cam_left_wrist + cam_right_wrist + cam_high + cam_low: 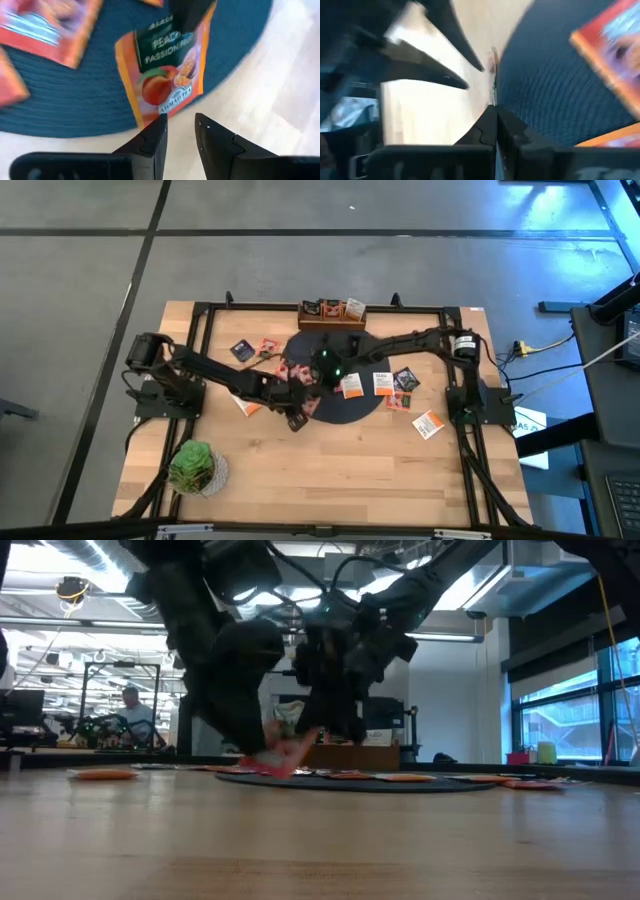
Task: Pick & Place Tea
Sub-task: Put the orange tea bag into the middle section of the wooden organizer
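Over the black round mat (335,395), near its left edge: left gripper (180,131) slightly spread, just short of a peach tea packet (167,75); right gripper (495,114) pinching that packet's far end, mostly hidden. Beyond, other tea packets (378,383) scattered around the mat.

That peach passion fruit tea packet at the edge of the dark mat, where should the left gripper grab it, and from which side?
Probably the free bottom edge of the peach packet, coming in from the bare wood table side of the mat. The right gripper is shut on the opposite end. The packet is thin and flat and looks tilted up, and the open left gripper faces that edge.
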